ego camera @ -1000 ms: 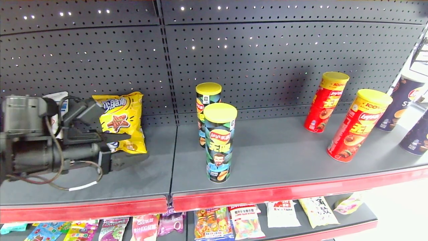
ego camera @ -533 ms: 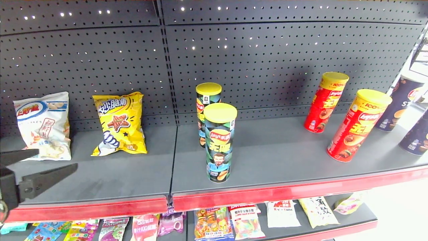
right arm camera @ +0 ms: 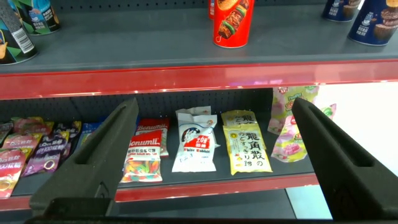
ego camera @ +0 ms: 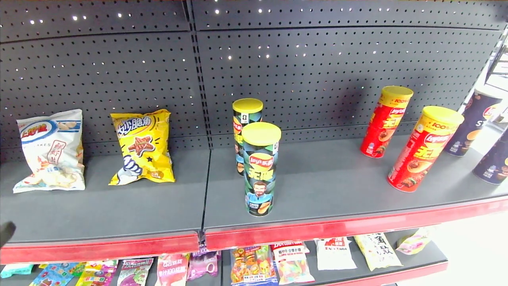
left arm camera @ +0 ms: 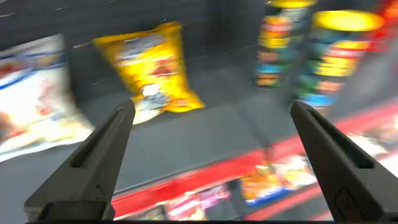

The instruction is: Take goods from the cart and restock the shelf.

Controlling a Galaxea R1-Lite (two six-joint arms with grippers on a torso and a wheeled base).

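Head view: a dark tip of my left gripper pokes in at the edge, just in front of the shelf and its red lip. Beyond the gripper the white bag leans on the pegboard back. The yellow bag leans just beside it, a little farther from the gripper. Farther along stand two green cans, one behind the other. Then come two red cans and some dark blue cans, well apart from the gripper.

Left wrist view: I see the left gripper's fingers spread wide with nothing between them. The yellow bag sits on the shelf ahead of the gap, nearer one finger. The white bag lies out past that finger, and the green cans stand ahead of the other.

Right wrist view: my right gripper is spread wide too and holds nothing. Straight ahead of it is the lower shelf, with snack packets lined up along it. One red can stands on the shelf over those packets, well apart from the gripper.
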